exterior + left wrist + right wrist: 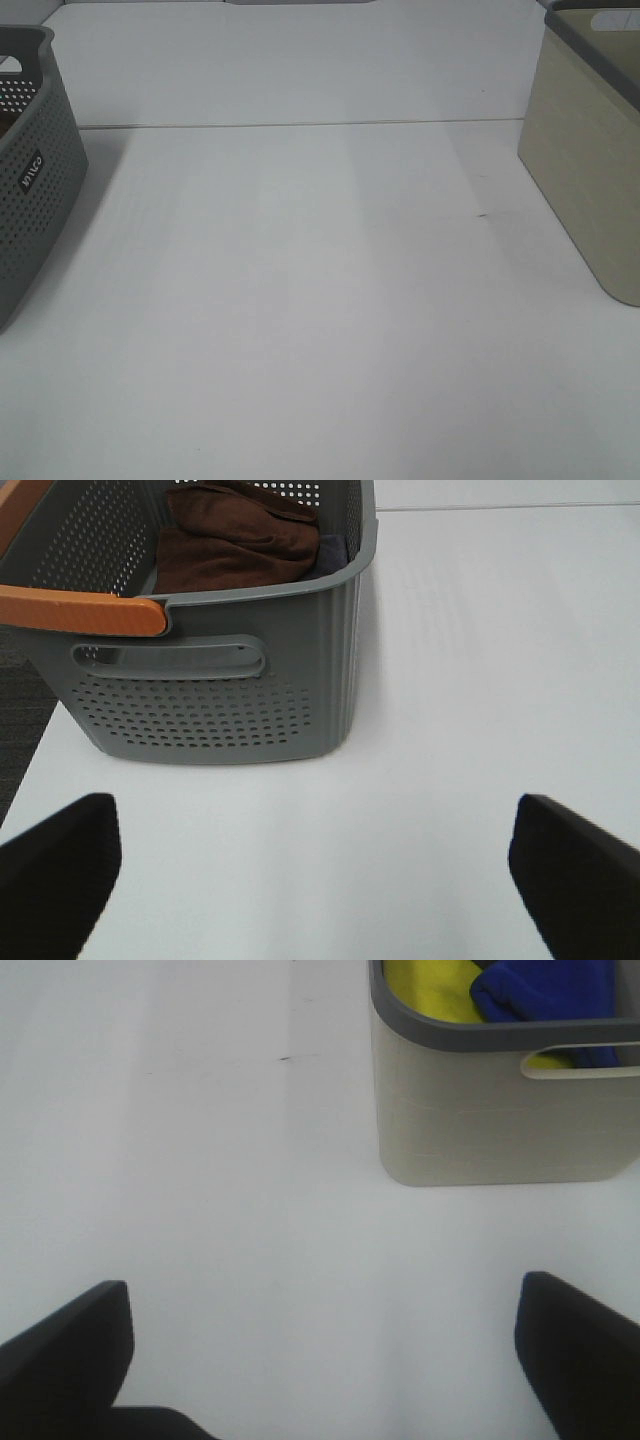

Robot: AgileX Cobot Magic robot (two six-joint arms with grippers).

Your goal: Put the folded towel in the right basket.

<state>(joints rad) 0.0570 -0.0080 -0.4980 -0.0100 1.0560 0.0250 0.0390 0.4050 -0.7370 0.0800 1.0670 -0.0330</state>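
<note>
A grey perforated basket (30, 190) stands at the left edge of the table; in the left wrist view (220, 680) it holds a folded brown towel (235, 540) and has an orange handle (80, 610). A beige basket (590, 170) with a grey rim stands at the right edge; in the right wrist view (490, 1110) it holds a yellow towel (430, 985) and a blue towel (550, 990). My left gripper (315, 880) is open and empty over the table, short of the grey basket. My right gripper (320, 1360) is open and empty, short of the beige basket. Neither gripper shows in the exterior high view.
The white table (320, 300) lies between the two baskets, with a seam (300, 126) running across it at the back. A small dark mark (483, 214) sits near the beige basket. Dark floor (20, 710) shows beyond the table edge in the left wrist view.
</note>
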